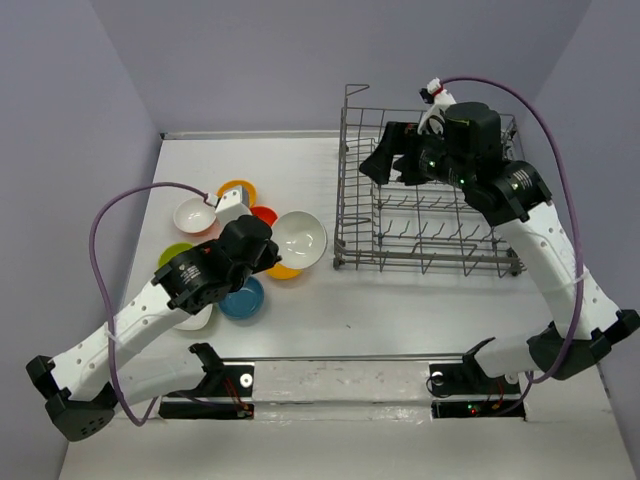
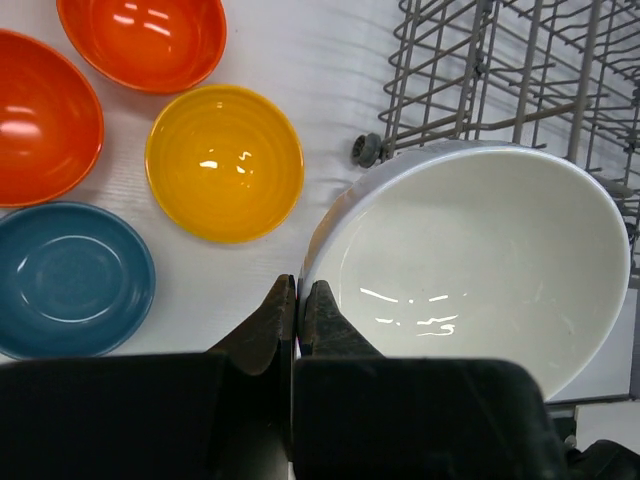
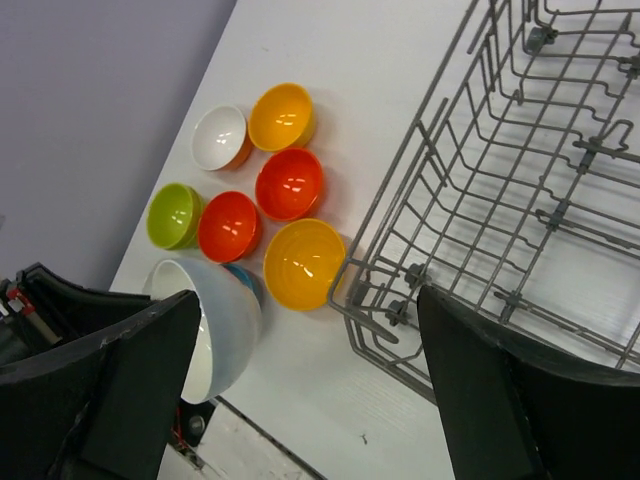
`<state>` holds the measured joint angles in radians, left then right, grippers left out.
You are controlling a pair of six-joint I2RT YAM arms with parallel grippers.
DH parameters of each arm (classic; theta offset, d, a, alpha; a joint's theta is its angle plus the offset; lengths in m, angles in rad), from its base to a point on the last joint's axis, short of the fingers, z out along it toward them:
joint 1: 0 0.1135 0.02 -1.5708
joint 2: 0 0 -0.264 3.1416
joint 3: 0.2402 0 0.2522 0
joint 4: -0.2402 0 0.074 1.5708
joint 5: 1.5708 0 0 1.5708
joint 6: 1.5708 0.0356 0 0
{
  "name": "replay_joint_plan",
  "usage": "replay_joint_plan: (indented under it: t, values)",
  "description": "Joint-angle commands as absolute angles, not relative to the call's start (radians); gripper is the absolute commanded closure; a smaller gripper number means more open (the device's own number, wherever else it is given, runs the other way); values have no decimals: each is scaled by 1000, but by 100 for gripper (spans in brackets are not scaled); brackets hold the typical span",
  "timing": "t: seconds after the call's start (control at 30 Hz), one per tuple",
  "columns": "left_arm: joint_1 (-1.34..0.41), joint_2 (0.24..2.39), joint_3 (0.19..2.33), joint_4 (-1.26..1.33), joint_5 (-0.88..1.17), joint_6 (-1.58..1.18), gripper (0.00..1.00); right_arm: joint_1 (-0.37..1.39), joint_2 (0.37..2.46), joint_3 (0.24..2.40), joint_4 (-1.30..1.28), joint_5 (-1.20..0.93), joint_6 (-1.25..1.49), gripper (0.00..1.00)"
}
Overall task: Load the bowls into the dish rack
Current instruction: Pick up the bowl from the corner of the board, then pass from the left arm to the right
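1. The left gripper, its black fingers pinched shut on a thin rim, grips a glossy, round white bowl. The bowl's deep, smooth hollow opens just ahead of the fingertips, and the bowl is tilted.
2. Beyond the held bowl, on the side away from that gripper, stands the dish rack. It is a grey wire basket of thin rods, upright tines and tall grid sides, with a small wheel at its near corner.
3. Left of the left gripper, shiny round bowls lie on the white table: an orange-yellow bowl with faint rings, a blue bowl and two red-orange bowls.
4. Farther from that gripper in the same cluster sit a lime-green bowl and a small white bowl, close against their neighbours.
5. The right gripper hangs above the rack's far left corner, jaws spread wide and holding nothing. The wire floor lies beneath it.
6. A purple cable loops from the left arm, and plain lilac walls back the table.
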<state>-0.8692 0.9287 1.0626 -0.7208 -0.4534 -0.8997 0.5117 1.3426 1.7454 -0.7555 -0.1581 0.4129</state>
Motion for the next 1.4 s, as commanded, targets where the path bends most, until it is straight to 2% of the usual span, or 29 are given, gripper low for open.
replay_joint_plan:
  t: [0.0,0.3,0.67,1.17,1.37]
  values:
    - [-873,925,1173,-681,-547,-870,100,606,1387,1879,-831,-69,388,6]
    - [-873,997,1295,-626,-617,-793,100,834,1575,2143,-1012,173,376,8]
    - [-873,1038,1347,-600,-646,-744,100,914,1724,2342,-1207,374,311,13]
    - [-871,1118,1427,-542,-638,-678,100,954,1801,2405,-1184,374,293,13]
    - [-871,1117,1440,-540,-655,-673,100,954,1807,2390,-1213,439,339,16]
